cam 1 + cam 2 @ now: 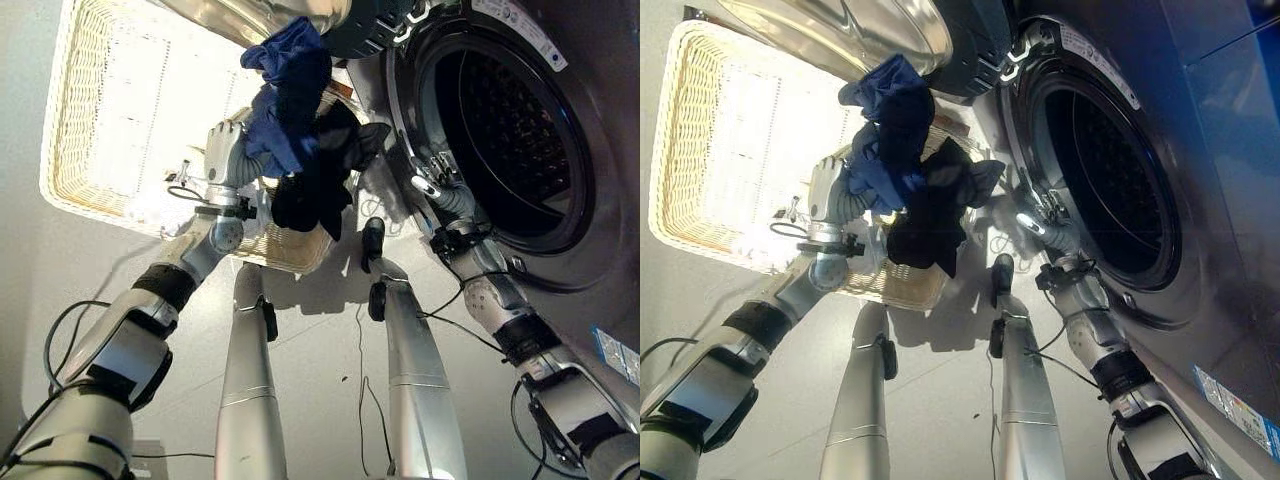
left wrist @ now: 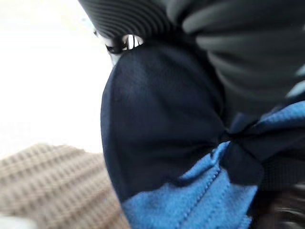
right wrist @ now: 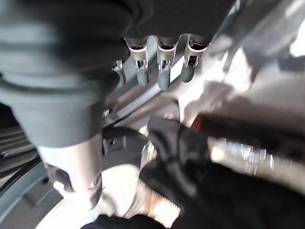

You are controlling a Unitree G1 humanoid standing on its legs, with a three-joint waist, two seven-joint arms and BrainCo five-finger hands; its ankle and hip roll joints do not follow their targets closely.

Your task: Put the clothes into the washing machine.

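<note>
left hand (image 1: 232, 160) clutching blue garment above wicker basket (image 1: 90, 130), right hand (image 1: 432, 178) fingers straight at washing machine (image 1: 560, 200) door rim

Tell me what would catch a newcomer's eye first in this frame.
The blue garment held up by the left hand, hanging above the near corner of the wicker laundry basket. Next, the washing machine on the right, its dark drum wide open, with the right hand at the lower rim of the opening, fingers straight.
</note>
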